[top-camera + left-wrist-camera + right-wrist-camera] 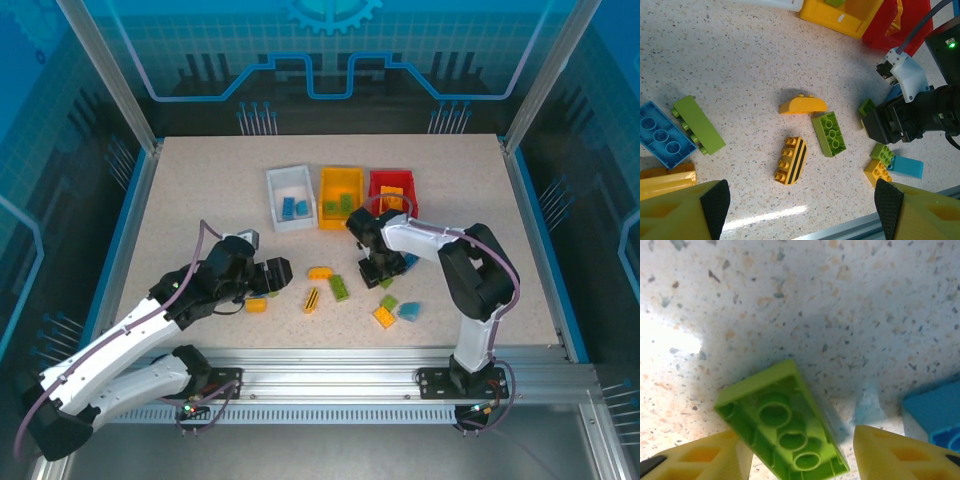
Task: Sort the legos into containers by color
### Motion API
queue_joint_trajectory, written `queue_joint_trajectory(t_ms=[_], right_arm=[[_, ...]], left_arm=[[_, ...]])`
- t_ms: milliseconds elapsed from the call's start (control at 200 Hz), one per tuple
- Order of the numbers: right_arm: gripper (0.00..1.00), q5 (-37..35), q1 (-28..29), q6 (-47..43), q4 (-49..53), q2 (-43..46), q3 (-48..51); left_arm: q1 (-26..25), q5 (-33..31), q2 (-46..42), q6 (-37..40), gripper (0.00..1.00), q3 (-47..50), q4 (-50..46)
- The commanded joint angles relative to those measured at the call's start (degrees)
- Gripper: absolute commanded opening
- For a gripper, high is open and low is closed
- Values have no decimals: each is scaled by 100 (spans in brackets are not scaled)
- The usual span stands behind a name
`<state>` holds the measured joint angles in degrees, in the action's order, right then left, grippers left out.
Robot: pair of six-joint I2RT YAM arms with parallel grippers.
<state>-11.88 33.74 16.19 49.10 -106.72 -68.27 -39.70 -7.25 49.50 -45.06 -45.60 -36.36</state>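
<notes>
My right gripper (800,440) hangs open over the upturned green brick (777,415), which lies between my fingers (890,455), its long axis diagonal to their closing line

The top external camera hangs high above and behind the arm bases, looking down and forward over the whole worktop (200,200), far enough off to hold both arms and the three bins (341,183). The left wrist camera looks down at a slant across the worktop's middle toward the right arm (920,112), its own fingertips (715,200) in the bottom corners. It shares the striped yellow brick (790,161) and the green brick (829,133) beside it with the overhead view. The right wrist camera sits very close to the worktop, facing almost straight down on an upturned green brick (782,427).
</notes>
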Motion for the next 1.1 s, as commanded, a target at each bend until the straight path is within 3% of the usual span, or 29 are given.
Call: queue_joint_trajectory(t_ms=[0,245,425,690,875,1090], right_arm=[[51,281,-82,-67,-211,-167,-123],[29,240,-80,78,-455,-25,-86],[28,405,-69,532,-647,614,-682],[26,820,-283,1204,-530,-1035,-3149],[30,1165,-614,1567,-175,-2185,-4746],[50,1556,-720,1470,135,-2803,-5723]], left_arm=[[-19,52,12,41,81,-180,24],[-15,39,-19,32,81,-189,26],[-12,-65,63,113,80,-372,308],[-12,-256,653,273,80,-924,700],[-23,-230,1075,385,80,-1229,854],[-21,-81,1657,534,80,-1373,737]])
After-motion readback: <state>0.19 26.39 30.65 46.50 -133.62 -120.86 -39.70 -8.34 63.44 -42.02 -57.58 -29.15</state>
